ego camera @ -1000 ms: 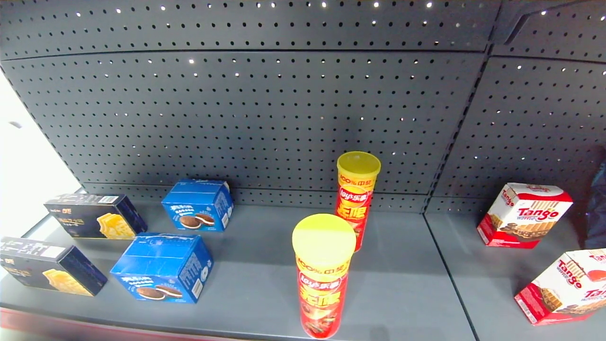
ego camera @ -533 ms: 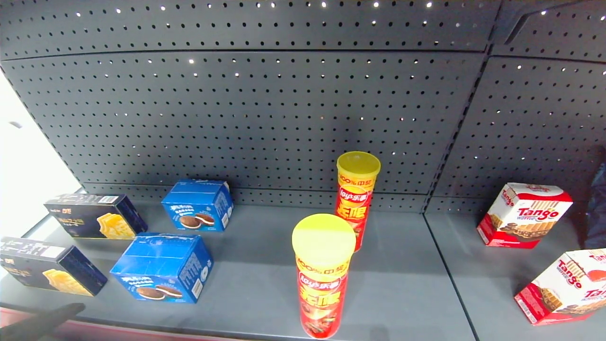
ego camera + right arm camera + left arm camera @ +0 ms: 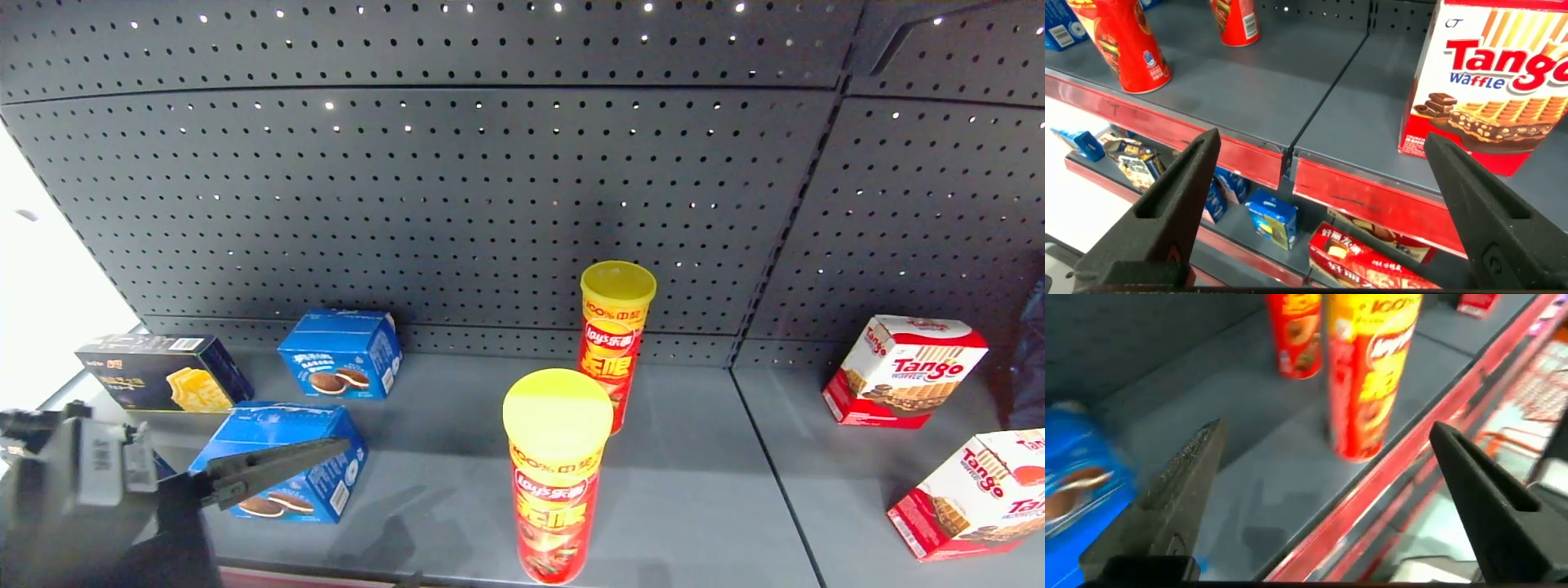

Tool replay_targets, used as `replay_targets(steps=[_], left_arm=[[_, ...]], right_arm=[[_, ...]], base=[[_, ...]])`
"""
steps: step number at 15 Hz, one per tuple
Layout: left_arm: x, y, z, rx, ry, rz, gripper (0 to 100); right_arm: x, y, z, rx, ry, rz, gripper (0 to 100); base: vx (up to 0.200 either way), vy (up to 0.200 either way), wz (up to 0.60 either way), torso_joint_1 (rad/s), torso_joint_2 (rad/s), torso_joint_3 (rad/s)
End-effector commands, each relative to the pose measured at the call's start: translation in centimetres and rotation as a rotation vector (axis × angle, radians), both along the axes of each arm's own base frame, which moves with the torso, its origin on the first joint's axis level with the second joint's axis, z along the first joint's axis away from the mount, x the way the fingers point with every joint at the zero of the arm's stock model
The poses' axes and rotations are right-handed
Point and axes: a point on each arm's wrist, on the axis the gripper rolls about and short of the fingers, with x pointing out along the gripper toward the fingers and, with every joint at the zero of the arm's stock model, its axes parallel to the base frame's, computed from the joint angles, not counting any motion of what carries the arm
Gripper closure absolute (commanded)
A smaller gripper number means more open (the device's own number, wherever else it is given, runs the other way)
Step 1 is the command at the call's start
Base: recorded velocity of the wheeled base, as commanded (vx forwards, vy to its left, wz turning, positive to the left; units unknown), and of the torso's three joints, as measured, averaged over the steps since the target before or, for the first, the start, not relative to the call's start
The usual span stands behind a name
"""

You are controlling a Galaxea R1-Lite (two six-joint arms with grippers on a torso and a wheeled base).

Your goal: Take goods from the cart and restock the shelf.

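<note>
Left arm has come up into the head view at 8 o'clock. A second back it was absent, half a second back only a dark tip showed at the bottom edge. Now the left tool [image 3: 1327, 439] is raised in front of the shelf [image 3: 702, 490], one finger [image 3: 277, 459] crossing the front blue biscuit box [image 3: 277, 423] and the arm covering most of the front dark box. Its jaws stand wide apart with nothing between them; the left wrist view looks through the gap at the front chip can [image 3: 557, 474]. Stock has not shifted: front can at 6 o'clock near the lip, rear chip can [image 3: 616, 343] just behind it toward 12, rear blue box [image 3: 341, 353] and rear dark box [image 3: 163, 371] at 9, two red wafer boxes [image 3: 902, 371] at 3 to 4. The right tool [image 3: 1323, 143] is in front of the shelf, above the lip, jaws also spread and empty, facing a wafer box. Judgement: the left arm arrives without goods, so no new item is going onto the shelf at this moment, and a pick from the cart is still owed.
</note>
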Motion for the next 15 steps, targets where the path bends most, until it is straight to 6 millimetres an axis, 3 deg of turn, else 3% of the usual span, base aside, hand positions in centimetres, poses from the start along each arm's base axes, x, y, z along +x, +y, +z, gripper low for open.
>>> replay_targets(steps=[1,5,8,15], left_arm=[[2.6,-2.4,-0.7,0.018,0.089,0.006,0],[5.2,-2.9,-1.6,0.045,0.126,0.080,0],[6.4,-2.8,-3.0,0.111,0.158,0.229,0],[6.7,-3.4,-4.3,0.177,0.182,0.332,0]], right_arm=[[0.0,0.0,0.0,-0.001,0.002,0.002,0],[0.0,0.0,0.0,-0.001,0.002,0.001,0],[0.0,0.0,0.0,-0.001,0.002,0.001,0],[0.0,0.0,0.0,-0.001,0.002,0.001,0]], base=[[0.000,0.000,0.00,0.000,0.00,0.000],[0.000,0.000,0.00,0.000,0.00,0.000],[0.000,0.000,0.00,0.000,0.00,0.000],[0.000,0.000,0.00,0.000,0.00,0.000]])
